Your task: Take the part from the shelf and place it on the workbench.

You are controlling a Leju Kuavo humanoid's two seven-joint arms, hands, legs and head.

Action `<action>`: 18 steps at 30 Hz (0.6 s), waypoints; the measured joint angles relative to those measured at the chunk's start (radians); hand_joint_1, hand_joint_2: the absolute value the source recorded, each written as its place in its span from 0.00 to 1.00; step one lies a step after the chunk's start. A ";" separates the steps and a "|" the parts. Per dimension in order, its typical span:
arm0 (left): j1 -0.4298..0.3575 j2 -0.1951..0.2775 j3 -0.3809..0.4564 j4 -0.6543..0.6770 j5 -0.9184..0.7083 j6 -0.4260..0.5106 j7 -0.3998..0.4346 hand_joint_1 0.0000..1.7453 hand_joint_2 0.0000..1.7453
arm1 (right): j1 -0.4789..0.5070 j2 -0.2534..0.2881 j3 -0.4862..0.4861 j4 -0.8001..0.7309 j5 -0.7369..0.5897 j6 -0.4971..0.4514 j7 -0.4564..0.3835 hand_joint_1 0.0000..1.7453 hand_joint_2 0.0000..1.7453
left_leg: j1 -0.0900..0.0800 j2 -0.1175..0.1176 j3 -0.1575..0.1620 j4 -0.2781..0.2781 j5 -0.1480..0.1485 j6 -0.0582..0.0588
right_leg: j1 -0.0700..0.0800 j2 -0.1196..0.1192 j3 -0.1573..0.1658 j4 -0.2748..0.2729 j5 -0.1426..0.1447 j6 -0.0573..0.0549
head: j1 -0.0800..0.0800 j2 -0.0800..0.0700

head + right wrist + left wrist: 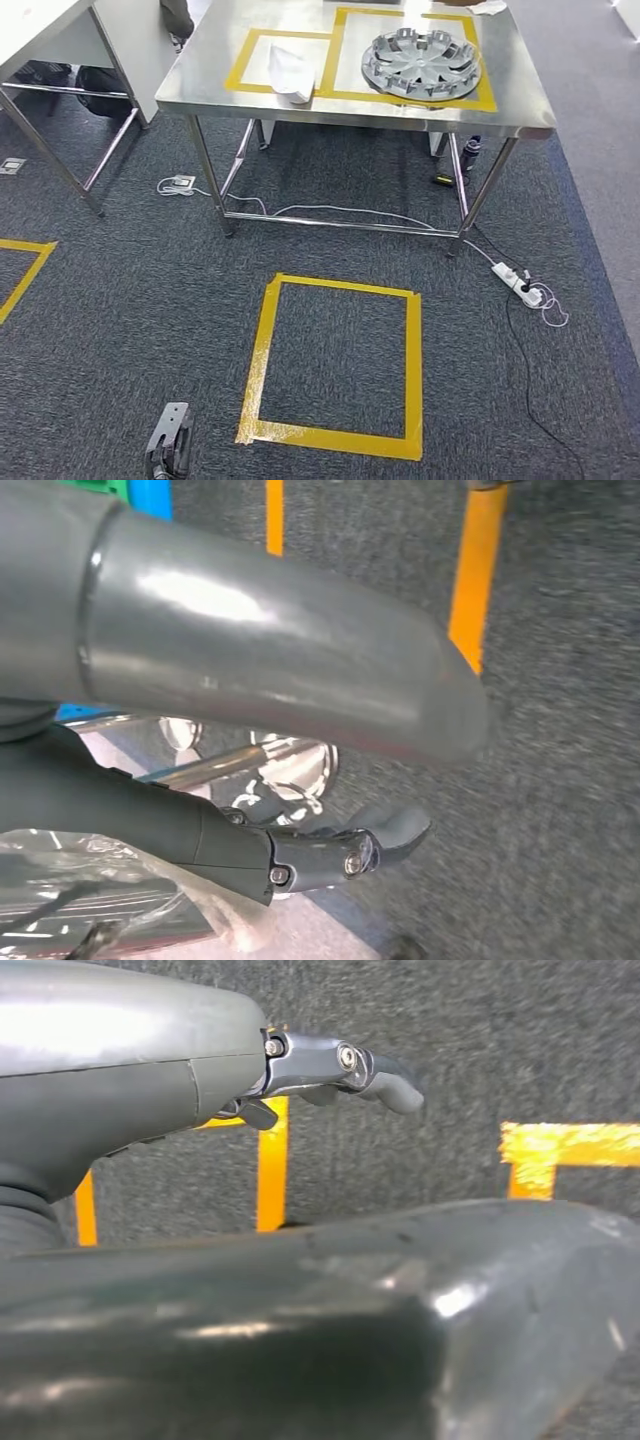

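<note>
Wheel cover (421,63) lies flat on desk (204,85), inside larger yellow tape frame, white bag (290,72) just beside it. Likely light, stiff, thin plastic, slippery; grip at rim. Left robot hand (332,1070) empty, fingers straight. Right robot hand (324,855) empty, fingers apart.

Dark grey carpet (113,330) marked with a yellow tape square (336,365), beneath a shiny steel table (211,75).

One hubcap (421,64), one white bag (290,72), two steel tables (226,85), one power strip (516,283).
</note>
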 joint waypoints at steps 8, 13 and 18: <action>-0.005 0.000 -0.005 0.008 0.009 0.001 -0.001 0.00 0.00 | -0.012 -0.016 0.028 0.005 -0.018 -0.012 0.000 0.00 0.00 | -0.019 0.002 -0.093 0.020 0.081 -0.021 | 0.021 -0.003 0.202 -0.240 0.000 -0.043 | 0.002 0.000; -0.004 0.000 -0.013 0.011 0.014 0.008 -0.002 0.00 0.00 | -0.013 -0.018 0.045 0.006 -0.037 -0.023 0.000 0.00 0.00 | 0.005 -0.003 -0.140 0.270 -0.104 -0.060 | 0.014 -0.007 0.142 -0.237 0.048 -0.054 | -0.006 0.000; -0.008 0.001 -0.016 0.013 0.017 0.010 -0.004 0.00 0.00 | -0.014 -0.022 0.060 0.007 -0.049 -0.031 0.000 0.00 0.00 | 0.018 -0.005 0.028 0.091 -0.027 -0.067 | 0.009 -0.007 0.094 -0.202 0.071 -0.036 | -0.006 0.000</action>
